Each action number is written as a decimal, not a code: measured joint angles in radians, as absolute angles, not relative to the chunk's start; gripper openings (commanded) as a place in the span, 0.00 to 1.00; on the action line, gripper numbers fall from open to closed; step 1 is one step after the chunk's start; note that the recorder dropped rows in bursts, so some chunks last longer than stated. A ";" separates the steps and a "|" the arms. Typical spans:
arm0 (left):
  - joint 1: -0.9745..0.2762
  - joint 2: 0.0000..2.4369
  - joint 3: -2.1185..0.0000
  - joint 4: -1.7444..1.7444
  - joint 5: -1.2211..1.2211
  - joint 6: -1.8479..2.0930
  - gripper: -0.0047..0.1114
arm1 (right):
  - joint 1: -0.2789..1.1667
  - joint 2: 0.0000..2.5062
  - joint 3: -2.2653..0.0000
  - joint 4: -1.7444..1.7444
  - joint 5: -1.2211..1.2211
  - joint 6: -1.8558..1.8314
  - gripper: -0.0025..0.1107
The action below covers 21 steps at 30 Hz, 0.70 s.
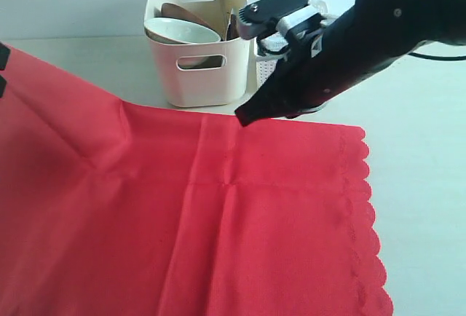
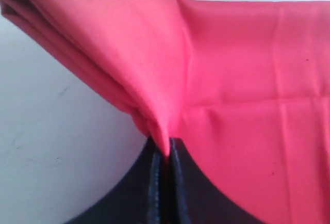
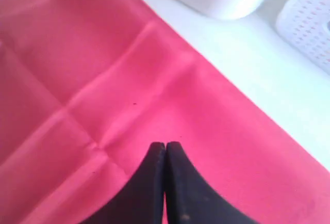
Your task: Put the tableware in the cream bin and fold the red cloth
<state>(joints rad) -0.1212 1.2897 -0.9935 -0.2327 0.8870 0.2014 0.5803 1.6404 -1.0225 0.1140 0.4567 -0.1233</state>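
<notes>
The red cloth (image 1: 218, 221) lies spread over the table, its scalloped edge on the right. Its left part rises as a tent toward the left edge of the exterior view. My left gripper (image 2: 165, 150) is shut on a pinched fold of that cloth (image 2: 247, 79), lifted off the table. My right gripper (image 1: 242, 118) is shut with nothing in it, its tip well above the cloth, inside its far edge (image 3: 103, 79), in front of the cream bin (image 1: 196, 83). The bin holds a pale bowl (image 1: 182, 32) and a brown plate (image 1: 186, 14). Other tableware is hidden.
A white lattice basket (image 1: 266, 68) stands right of the cream bin, mostly behind my right arm. Bare white table (image 1: 422, 185) lies right of the cloth and behind it.
</notes>
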 measured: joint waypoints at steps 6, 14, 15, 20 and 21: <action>-0.239 1.290 -1.000 -0.256 0.879 0.166 0.04 | 0.524 1.618 -1.023 0.079 0.471 -0.058 0.02; -0.378 1.296 -1.082 -0.256 0.856 0.112 0.04 | 0.524 1.618 -1.023 0.079 0.487 -0.047 0.02; -0.395 1.303 -1.095 -0.256 0.853 0.108 0.04 | 0.524 1.618 -1.023 0.079 0.492 -0.047 0.02; -0.485 1.388 -1.157 -0.256 0.844 0.088 0.04 | 0.524 1.616 -1.023 0.079 0.502 -0.045 0.02; -0.505 1.410 -1.171 -0.256 0.845 0.085 0.04 | 0.523 1.611 -1.023 0.074 0.503 -0.043 0.02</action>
